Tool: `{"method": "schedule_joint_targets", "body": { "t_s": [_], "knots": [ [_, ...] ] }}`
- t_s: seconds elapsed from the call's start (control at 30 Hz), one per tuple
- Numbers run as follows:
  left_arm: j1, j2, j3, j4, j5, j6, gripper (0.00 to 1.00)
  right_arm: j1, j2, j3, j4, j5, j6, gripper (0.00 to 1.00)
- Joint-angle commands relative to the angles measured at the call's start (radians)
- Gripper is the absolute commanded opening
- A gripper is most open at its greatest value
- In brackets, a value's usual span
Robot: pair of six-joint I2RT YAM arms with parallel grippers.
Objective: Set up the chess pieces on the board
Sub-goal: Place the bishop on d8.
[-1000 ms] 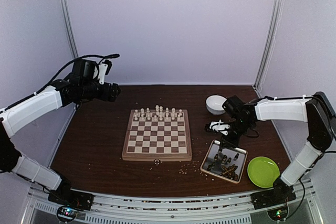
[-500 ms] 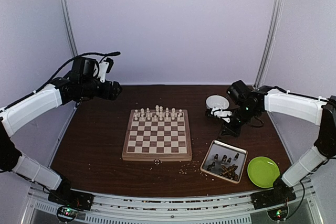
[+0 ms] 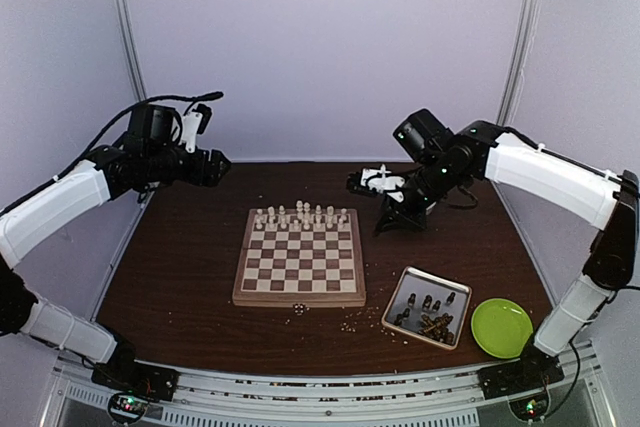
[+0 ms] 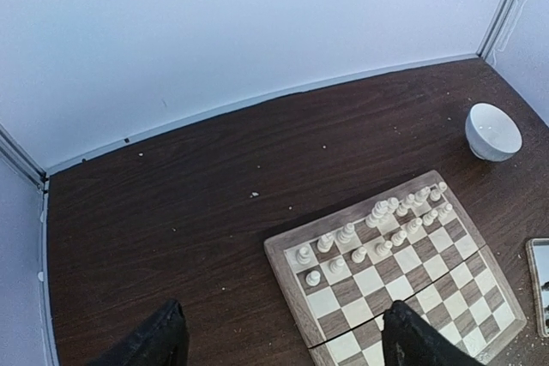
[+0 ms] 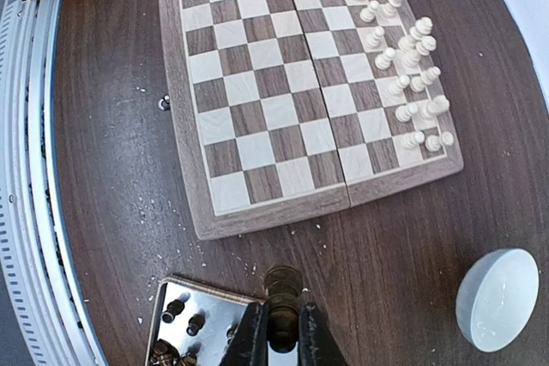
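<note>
Right arm (image 3: 540, 172) left shiny tray (image 3: 439, 280); jaws pinch dark turned chessman (image 5: 282, 283).

Left arm (image 3: 58, 205): white rounded shells are alternating with black joints.
Left cable (image 3: 150, 107): a thin black lead is arching over the wrist block.
Left gripper (image 3: 216, 166): a black housing is carrying a small white part on top; its fingers (image 4: 159, 340) are showing matte black and blunt.
Right arm (image 3: 545, 175): white shells are meeting black joints.
Right gripper (image 3: 360, 183): a white body is sitting behind dark fingers (image 5: 250, 342).
Bases (image 3: 135, 383): black blocks are sitting at the table's near edge, with small coloured lights glowing just below them.
</note>
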Motion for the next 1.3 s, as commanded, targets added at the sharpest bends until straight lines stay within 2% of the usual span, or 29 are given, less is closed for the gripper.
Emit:
{"method": "schedule_joint_targets", "body": {
  "t_s": [0.0, 0.27, 0.57, 0.77, 1.27],
  "knots": [
    [0.007, -0.070, -0.014, 0.023, -0.017, 0.008, 0.80, 0.056, 0.132, 0.116, -0.078, 0.004, -0.009, 0.04],
    [0.007, -0.112, -0.033, 0.020, -0.063, 0.010, 0.80, 0.175, 0.355, 0.315, -0.136, 0.047, 0.017, 0.03],
    [0.007, -0.148, -0.046, 0.029, -0.076, 0.008, 0.80, 0.209, 0.518, 0.482, -0.171, 0.057, 0.056, 0.03],
    [0.007, -0.162, -0.046, 0.028, -0.080, 0.009, 0.80, 0.224, 0.573, 0.519, -0.165, 0.090, 0.107, 0.05],
    [0.007, -0.172, -0.051, 0.032, -0.080, 0.014, 0.79, 0.240, 0.626, 0.520, -0.173, 0.037, 0.109, 0.04]
  ]
}}
